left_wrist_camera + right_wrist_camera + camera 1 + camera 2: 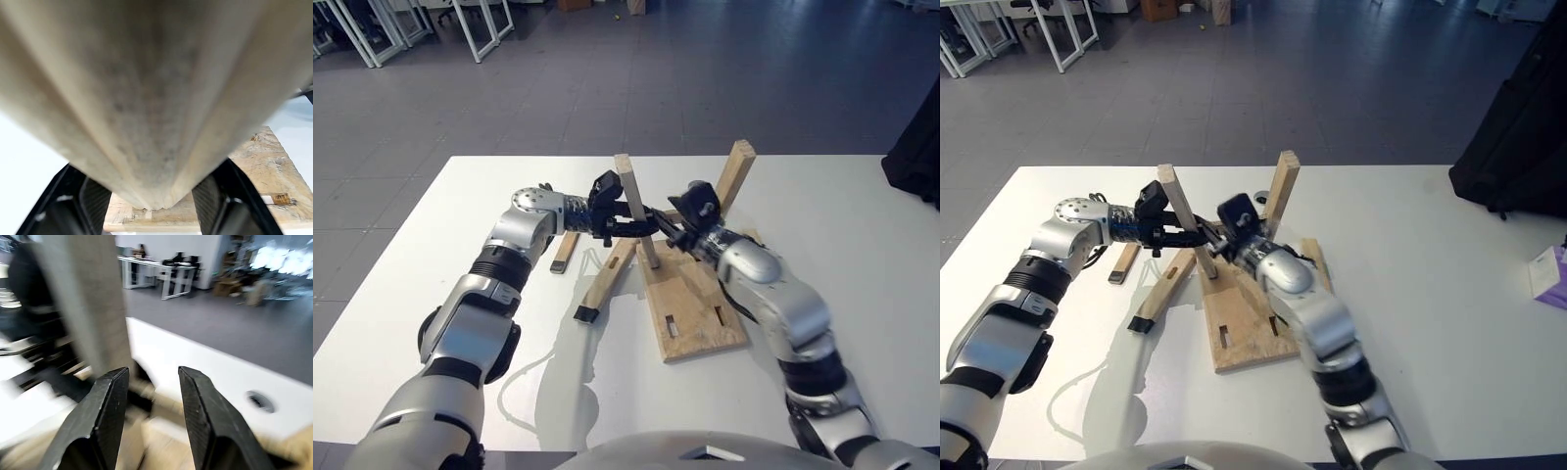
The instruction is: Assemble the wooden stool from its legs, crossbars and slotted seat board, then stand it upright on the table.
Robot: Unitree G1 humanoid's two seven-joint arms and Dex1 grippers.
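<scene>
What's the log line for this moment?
left gripper: shut on leg | leg: upright on board | right gripper: open beside leg

The leg (146, 98) in the left gripper (151, 198) is bare, unvarnished wood, matt and finely grained. The seat board (695, 313) is pale raw wood too, rougher and speckled. A lying leg (607, 279) ends in a black cap (584, 314). The right gripper (152, 372) has matt black fingers (98, 426). The table (862, 294) is white, smooth and faintly glossy.
</scene>
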